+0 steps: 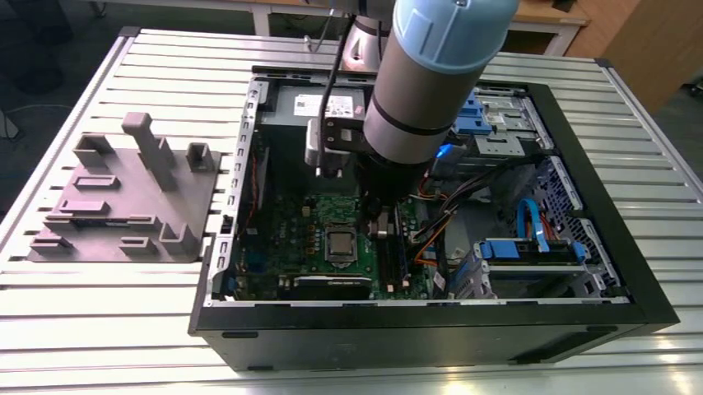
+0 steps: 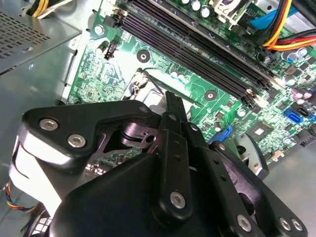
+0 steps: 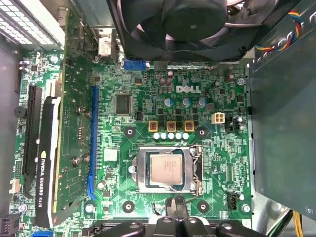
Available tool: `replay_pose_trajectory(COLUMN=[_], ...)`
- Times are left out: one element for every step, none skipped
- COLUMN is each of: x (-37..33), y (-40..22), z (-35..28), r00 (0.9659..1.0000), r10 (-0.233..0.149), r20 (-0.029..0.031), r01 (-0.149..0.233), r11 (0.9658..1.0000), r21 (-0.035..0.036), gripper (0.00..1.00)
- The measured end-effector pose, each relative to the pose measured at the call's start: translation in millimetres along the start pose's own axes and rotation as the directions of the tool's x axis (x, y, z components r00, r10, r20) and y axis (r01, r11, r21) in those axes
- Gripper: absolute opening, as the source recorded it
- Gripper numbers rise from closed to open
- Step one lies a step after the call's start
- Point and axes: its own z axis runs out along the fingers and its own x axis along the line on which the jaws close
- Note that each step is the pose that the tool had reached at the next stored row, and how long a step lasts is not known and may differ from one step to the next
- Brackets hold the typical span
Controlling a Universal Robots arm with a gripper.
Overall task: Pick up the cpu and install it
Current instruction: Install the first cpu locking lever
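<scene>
we see an open computer case point(image 1: 439, 321) lying on its side on a slatted metal table point(image 1: 132, 329), with the robot arm point(image 1: 434, 74) reaching down into it from above. in the exterior view the arm's wrist hangs over the green motherboard point(image 1: 296, 239), close to the grey power supply box point(image 1: 318, 105) at the far end of the case.

the cpu point(image 3: 168, 168) sits flat in the silver socket frame point(image 3: 143, 170), its shiny square top facing up; the frame lies around it on all sides. in the exterior view the same chip point(image 1: 339, 244) shows as a small grey square near the middle of the board, just beside the arm's lower end.

the gripper point(image 3: 174, 203) is above the board and just beside the socket edge. in the first wrist view its dark tip pokes in close to the frame's rim, apart from the chip's top. in the second wrist view the black linkage of the gripper point(image 2: 174, 106) narrows to a slim tip with the fingers drawn close together and nothing held between them; we cannot tell whether the tip touches the board.

a black fan point(image 3: 173, 24) sits past the socket, and a graphics card point(image 3: 44, 153) stands in a slot beside a blue slot point(image 3: 91, 143). long dark memory slots point(image 2: 197, 54) run across the second wrist view. on the exterior view's left a grey moulded fixture point(image 1: 127, 197) rests on the table, well apart from the case. blue drive brackets point(image 1: 528, 247) and orange and blue cables lie on the exterior view's right side of the case
</scene>
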Motion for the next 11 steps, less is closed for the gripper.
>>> replay_pose_trajectory(x=[0.1,0.1,0.2,0.3,0.3,0.5,0.8,1.5,2.6,4.2,5.9], y=[0.0,0.0,-0.1,-0.2,-0.3,-0.3,-0.4,-0.5,-0.6,-0.6,-0.6], z=[0.1,0.3,0.6,1.1,1.7,2.5,3.2,3.7,4.1,4.3,4.4], r00=[1.0000,1.0000,1.0000,1.0000,1.0000,1.0000,1.0000,1.0000,1.0000,1.0000,1.0000], r10=[0.000,0.000,0.000,0.000,0.000,0.000,0.000,0.000,0.000,-0.001,-0.002], r20=[0.0000,0.0001,0.0001,0.0001,0.0001,0.0000,-0.0001,-0.0001,0.0001,0.0000,-0.0002], r01=[0.000,0.000,0.000,0.000,0.000,0.000,0.000,0.000,0.000,0.001,0.002], r11=[1.0000,1.0000,1.0000,1.0000,1.0000,1.0000,1.0000,1.0000,1.0000,1.0000,1.0000], r21=[0.0000,0.0000,0.0001,0.0000,0.0000,0.0000,0.0000,0.0000,0.0001,0.0000,0.0000], gripper=[0.10,0.10,0.10,0.10,0.10,0.10,0.10,0.10,0.10,0.10,0.10])
